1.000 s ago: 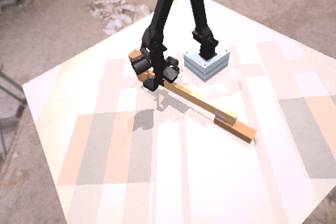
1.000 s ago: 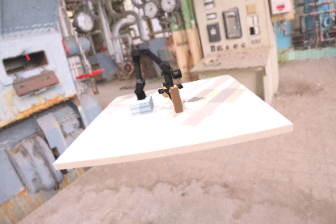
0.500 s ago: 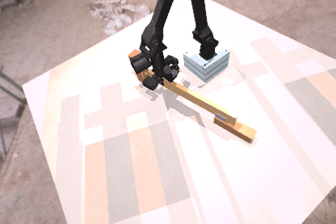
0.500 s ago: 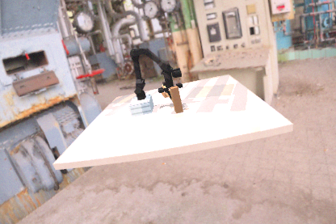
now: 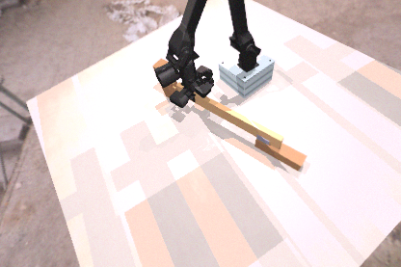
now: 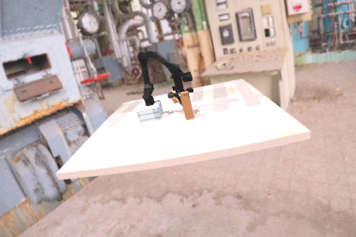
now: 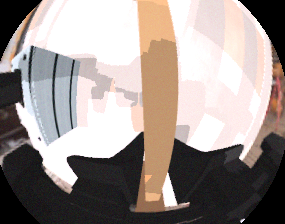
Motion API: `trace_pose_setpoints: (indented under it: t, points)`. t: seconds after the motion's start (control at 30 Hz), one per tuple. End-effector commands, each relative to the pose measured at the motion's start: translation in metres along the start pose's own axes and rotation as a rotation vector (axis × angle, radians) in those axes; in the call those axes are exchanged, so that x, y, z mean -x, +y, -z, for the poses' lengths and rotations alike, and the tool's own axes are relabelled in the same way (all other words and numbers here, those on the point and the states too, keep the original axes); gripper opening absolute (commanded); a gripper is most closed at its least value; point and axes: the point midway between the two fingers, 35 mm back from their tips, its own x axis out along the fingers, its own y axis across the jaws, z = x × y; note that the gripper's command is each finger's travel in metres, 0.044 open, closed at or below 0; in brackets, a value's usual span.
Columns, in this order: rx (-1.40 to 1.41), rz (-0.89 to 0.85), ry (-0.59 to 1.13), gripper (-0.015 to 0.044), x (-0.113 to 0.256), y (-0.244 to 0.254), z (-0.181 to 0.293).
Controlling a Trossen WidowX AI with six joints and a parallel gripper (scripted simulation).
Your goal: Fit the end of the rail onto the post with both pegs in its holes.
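My tool [image 5: 193,93] [image 6: 181,92] [image 7: 151,133] is mostly closed, only a narrow gap left, fingers clamped on the rail [image 5: 236,118] [image 6: 175,99] [image 7: 160,90]. Grip is near the rail's post end, one finger on each side. Rail runs out from the tool to the footboard block [image 5: 289,155], well apart from me; its far end sits over that block, with a small bluish bit of the bracket [image 5: 262,140] showing at the side. Post [image 5: 160,65] [image 6: 187,106] stands upright on the desk [image 5: 193,217] [image 6: 184,141] [image 7: 215,95], just beyond the tool on the side opposite the footboard block. The arm and tool cover most of the joint from the top, so I can't tell if the rail end touches the post or how far the pegs go in. Can't call level either. Rail's shadow falls on the desk alongside it. Pale blue base block [image 5: 246,82] [image 6: 150,113] [image 7: 50,95] is off to one side of the tool, near it, not touching.
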Motion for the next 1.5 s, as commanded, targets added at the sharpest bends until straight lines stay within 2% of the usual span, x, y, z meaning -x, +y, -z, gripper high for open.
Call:
trace_pose_setpoints:
  t: [0.0, 1.47]
  points:
    - [-0.001, 0.006, 0.000, 0.0000, -0.0005, -0.0010, 0.0000]
    - [-0.001, 0.006, 0.000, 0.0000, 0.0012, 0.0006, 0.0051]
